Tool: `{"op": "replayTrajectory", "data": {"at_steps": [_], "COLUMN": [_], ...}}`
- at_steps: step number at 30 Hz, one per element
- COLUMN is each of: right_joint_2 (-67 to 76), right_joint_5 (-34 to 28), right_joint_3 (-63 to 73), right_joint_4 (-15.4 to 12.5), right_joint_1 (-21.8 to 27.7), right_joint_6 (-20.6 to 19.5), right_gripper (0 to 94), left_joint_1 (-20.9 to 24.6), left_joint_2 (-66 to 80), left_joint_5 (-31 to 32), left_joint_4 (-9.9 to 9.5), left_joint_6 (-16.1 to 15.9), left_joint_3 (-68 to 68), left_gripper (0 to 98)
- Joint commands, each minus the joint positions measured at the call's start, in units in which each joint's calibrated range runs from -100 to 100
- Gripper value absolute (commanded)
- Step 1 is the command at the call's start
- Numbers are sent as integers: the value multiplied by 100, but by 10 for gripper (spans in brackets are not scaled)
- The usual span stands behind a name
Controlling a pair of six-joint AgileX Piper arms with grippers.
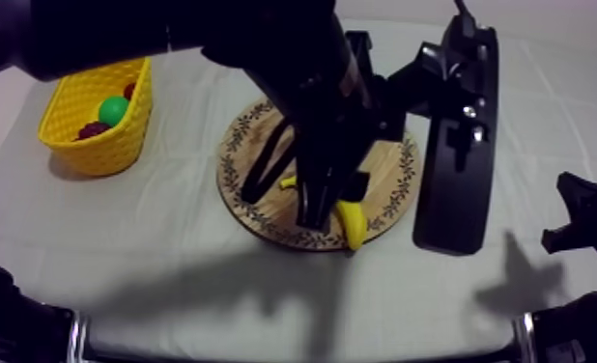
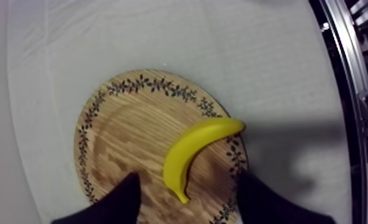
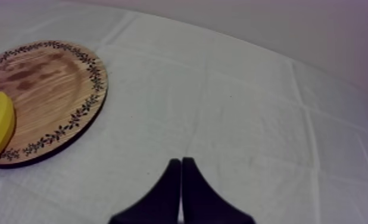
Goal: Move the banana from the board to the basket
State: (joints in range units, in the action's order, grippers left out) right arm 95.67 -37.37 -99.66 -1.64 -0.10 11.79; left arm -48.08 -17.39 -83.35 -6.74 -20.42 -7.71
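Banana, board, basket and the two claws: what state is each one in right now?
Wooden board: flat on the cloth, one fruit on it.
Banana: lying on the board, one end at the rim, not gripped.
Yellow basket: upright, with a green fruit and a dark red fruit inside.
Left gripper: open, fingers well above the banana.
Right gripper: shut on nothing, over the cloth beside the board.

Grey-white clothed table with 2 things on it: round wooden board mid-table, yellow basket well apart.
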Motion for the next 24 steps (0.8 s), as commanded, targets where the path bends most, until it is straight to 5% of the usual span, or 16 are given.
{"op": "replayTrajectory", "data": {"at_steps": [1, 24], "right_joint_2": [0, 0], "right_joint_5": [3, 3], "right_joint_3": [-1, -1], "right_joint_4": [0, 0], "right_joint_1": [2, 2], "right_joint_6": [0, 0], "right_gripper": [3, 3], "left_joint_1": [-6, 223], "left_joint_2": [-4, -1593], "left_joint_5": [2, 328], "left_joint_4": [-65, -221], "left_joint_6": [32, 10], "left_joint_3": [52, 39], "left_gripper": [750, 868]}}
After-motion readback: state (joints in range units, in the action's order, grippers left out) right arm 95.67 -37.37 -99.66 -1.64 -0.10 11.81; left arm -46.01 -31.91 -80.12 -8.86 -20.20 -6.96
